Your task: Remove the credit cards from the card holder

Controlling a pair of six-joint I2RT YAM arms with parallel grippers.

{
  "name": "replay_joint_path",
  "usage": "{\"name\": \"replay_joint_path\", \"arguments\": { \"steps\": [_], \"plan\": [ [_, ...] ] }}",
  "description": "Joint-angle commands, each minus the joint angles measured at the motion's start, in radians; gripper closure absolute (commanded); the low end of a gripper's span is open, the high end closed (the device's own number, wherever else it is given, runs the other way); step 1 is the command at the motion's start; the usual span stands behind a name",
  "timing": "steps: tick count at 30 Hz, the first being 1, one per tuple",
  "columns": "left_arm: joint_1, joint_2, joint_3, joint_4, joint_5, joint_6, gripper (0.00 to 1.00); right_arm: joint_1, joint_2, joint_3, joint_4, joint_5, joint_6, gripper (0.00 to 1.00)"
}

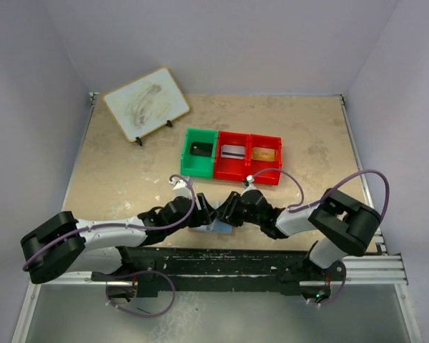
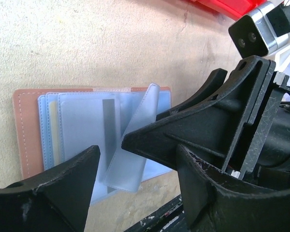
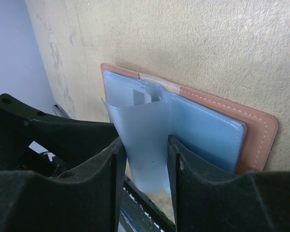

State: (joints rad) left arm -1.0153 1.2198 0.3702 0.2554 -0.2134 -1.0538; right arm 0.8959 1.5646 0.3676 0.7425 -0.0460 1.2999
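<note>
With the right gripper (image 3: 145, 145) closed narrow on the pale blue flap (image 3: 140, 116), we hold it up so the pocket opens without dragging the card holder (image 3: 253, 128). The left gripper (image 2: 137, 164), spread wide, hovers just above its near edge. The card holder lies open on the tabletop (image 3: 208, 38), between both grippers.

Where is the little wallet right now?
In the top view, the card holder lies open near the table's front edge, between the left gripper and the right gripper.
</note>
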Motion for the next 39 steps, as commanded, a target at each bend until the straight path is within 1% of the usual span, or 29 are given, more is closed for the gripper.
{"name": "replay_joint_path", "arguments": {
  "steps": [1,5,8,12,16,18,20,21,25,29,32,35,37,39],
  "plan": [
    [-0.016,0.021,-0.060,-0.004,0.052,-0.012,0.38,-0.011,0.000,-0.026,-0.103,0.037,-0.013,0.56],
    [-0.015,0.041,-0.085,0.050,0.089,-0.027,0.38,-0.013,-0.009,-0.031,-0.096,0.042,-0.011,0.58],
    [-0.016,0.056,-0.104,0.120,0.123,-0.043,0.38,-0.014,0.002,-0.032,-0.073,0.026,-0.006,0.59],
    [-0.017,0.082,-0.109,0.176,0.179,-0.059,0.38,-0.015,0.008,-0.032,-0.063,0.017,-0.003,0.57],
    [-0.016,0.072,-0.139,0.210,0.175,-0.087,0.38,-0.018,-0.001,-0.035,-0.064,0.016,0.001,0.56],
    [-0.016,0.070,-0.145,0.216,0.169,-0.099,0.38,-0.020,-0.007,-0.039,-0.065,0.019,0.007,0.53],
    [-0.016,0.069,-0.147,0.219,0.166,-0.106,0.38,-0.023,-0.010,-0.036,-0.074,0.020,0.007,0.44],
    [-0.016,0.070,-0.146,0.219,0.163,-0.106,0.38,-0.023,-0.012,-0.030,-0.086,0.022,0.005,0.42],
    [-0.016,0.071,-0.138,0.219,0.166,-0.102,0.38,-0.023,-0.015,-0.001,-0.140,0.032,-0.006,0.42],
    [-0.016,0.063,-0.134,0.221,0.181,-0.102,0.38,-0.023,-0.031,-0.008,-0.142,0.039,0.000,0.44],
    [-0.016,0.045,-0.135,0.226,0.185,-0.104,0.39,-0.026,-0.076,-0.020,-0.128,0.040,-0.011,0.41],
    [-0.016,0.038,-0.131,0.244,0.196,-0.111,0.39,-0.026,-0.132,-0.021,-0.160,0.054,-0.014,0.35],
    [-0.016,0.040,-0.124,0.256,0.209,-0.114,0.39,-0.027,-0.163,-0.020,-0.178,0.067,-0.026,0.36],
    [-0.015,0.049,-0.121,0.283,0.222,-0.119,0.41,-0.027,-0.180,-0.014,-0.204,0.077,-0.032,0.39]
  ]
}}
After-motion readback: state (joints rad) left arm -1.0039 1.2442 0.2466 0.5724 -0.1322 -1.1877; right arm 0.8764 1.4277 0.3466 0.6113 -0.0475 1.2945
